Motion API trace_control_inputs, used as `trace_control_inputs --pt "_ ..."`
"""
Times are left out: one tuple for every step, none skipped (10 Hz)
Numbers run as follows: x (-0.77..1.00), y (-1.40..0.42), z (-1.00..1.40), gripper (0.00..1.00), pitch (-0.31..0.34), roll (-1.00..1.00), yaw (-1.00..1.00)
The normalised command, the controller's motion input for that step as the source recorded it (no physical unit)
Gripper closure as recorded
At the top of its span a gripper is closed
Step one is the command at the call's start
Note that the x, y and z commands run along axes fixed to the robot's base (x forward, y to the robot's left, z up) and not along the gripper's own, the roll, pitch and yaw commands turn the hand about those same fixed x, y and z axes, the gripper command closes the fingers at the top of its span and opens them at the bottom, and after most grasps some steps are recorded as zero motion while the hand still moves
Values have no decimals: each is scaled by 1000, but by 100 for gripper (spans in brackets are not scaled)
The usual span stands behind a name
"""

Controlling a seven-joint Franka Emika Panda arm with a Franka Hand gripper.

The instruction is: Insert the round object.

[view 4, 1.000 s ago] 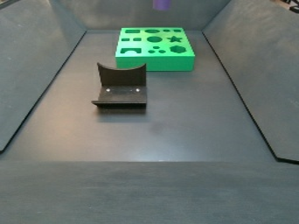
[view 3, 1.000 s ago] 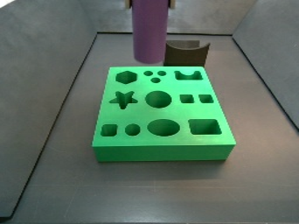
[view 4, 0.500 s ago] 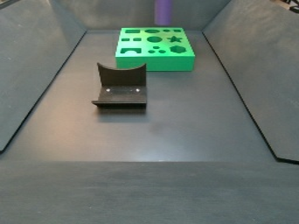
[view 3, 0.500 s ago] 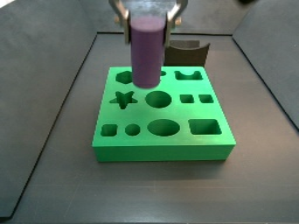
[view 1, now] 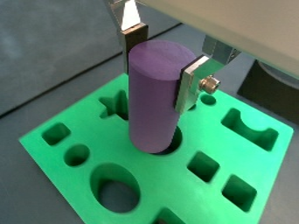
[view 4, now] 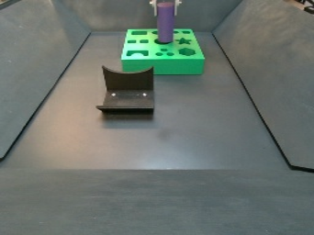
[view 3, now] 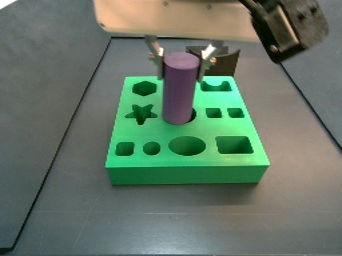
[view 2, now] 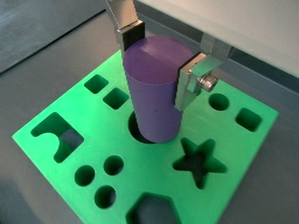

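Lowered since before, the tall matte purple cylinder peg (view 3: 179,88), gripped by the end effector (view 1: 163,63), is just above the green block's (view 3: 187,165) central round hole, off to one side; keep it vertical.

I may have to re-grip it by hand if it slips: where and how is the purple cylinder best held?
Grip the purple cylinder on its upper curved side, from straight above, jaws on opposite sides, as the gripper holds it now. It is held upright with its lower end just above a round hole of the green block, off to one side, and its smooth wall suits flat pads.
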Motion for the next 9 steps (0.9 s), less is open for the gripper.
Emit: trace_control_inputs --pt "154 71 -451 100 71 74 0" --pt "203 106 -526 100 87 113 0" --pt "20 131 -494 100 53 136 0" --pt "20 0 -623 100 11 24 0" --pt "20 -69 -869 100 0 4 0" --pt "20 -129 -871 100 -20 0 0" --pt "103 -134 -797 100 0 -13 0" --pt "14 0 -383 100 0 -76 0" --pt "20 -83 -106 100 0 0 0"
